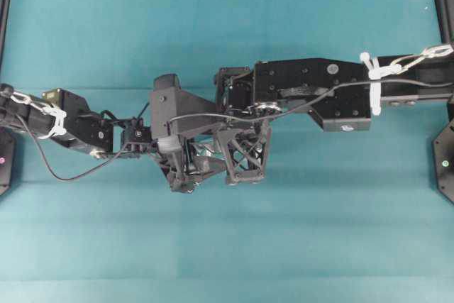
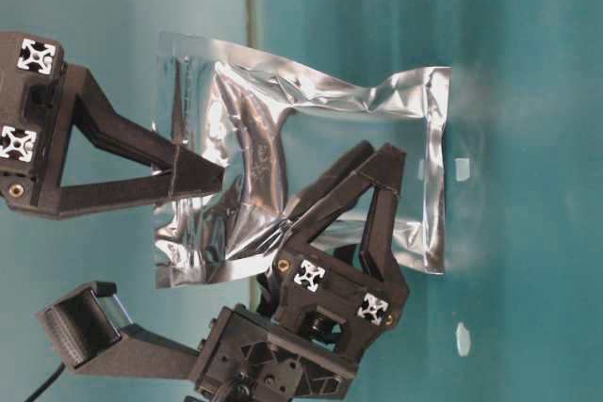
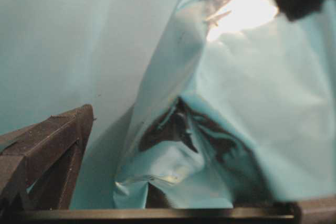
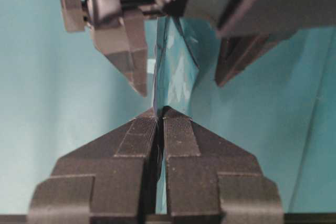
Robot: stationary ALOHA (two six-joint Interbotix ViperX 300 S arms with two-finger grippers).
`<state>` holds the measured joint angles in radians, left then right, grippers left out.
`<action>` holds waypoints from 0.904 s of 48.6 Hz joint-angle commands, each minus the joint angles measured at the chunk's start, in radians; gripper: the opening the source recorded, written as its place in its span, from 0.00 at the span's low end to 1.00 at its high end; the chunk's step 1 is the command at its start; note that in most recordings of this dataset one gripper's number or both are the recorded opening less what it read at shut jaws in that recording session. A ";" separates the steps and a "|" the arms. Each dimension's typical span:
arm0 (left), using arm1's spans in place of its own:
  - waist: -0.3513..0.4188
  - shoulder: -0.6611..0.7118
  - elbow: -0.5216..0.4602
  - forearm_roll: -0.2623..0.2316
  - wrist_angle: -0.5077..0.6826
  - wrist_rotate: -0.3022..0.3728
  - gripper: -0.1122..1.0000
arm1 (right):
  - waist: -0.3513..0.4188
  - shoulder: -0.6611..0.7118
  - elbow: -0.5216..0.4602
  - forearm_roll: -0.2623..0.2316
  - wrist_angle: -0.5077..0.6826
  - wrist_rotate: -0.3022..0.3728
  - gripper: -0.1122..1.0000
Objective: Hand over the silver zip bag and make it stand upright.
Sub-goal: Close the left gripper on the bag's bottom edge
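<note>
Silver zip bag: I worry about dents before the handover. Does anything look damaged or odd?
The silver zip bag is crinkled and buckled through its middle, pinched at one edge by the right gripper; the left gripper straddles it, jaws open. No tear shows.

In the table-level view the silver zip bag [image 2: 311,167] hangs above the worktop [image 2: 528,91], the right gripper [image 2: 219,179] at its left edge and the left gripper [image 2: 372,159] straddling it from below.

Left gripper [image 4: 181,77] fingers straddle the silver zip bag [image 2: 311,129] with clear gaps either side
</note>
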<state>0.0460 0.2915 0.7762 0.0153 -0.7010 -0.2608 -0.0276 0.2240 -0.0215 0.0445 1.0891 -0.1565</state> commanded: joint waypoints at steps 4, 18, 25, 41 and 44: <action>0.000 -0.005 -0.008 0.003 -0.003 -0.002 0.91 | 0.000 -0.009 -0.005 -0.002 -0.003 -0.002 0.11; 0.000 -0.005 -0.008 0.003 0.054 0.006 0.42 | -0.002 -0.009 -0.002 -0.002 -0.003 -0.002 0.11; -0.002 -0.005 -0.011 0.003 0.058 0.006 0.41 | -0.002 -0.009 -0.002 -0.002 -0.003 -0.002 0.11; 0.000 -0.005 -0.008 0.003 0.069 0.014 0.41 | -0.002 -0.009 0.000 -0.002 0.000 0.000 0.11; -0.002 -0.005 -0.008 0.003 0.075 0.028 0.41 | 0.000 -0.009 0.000 0.003 0.002 0.000 0.12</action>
<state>0.0430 0.2915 0.7701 0.0169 -0.6305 -0.2408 -0.0353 0.2240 -0.0169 0.0399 1.0876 -0.1580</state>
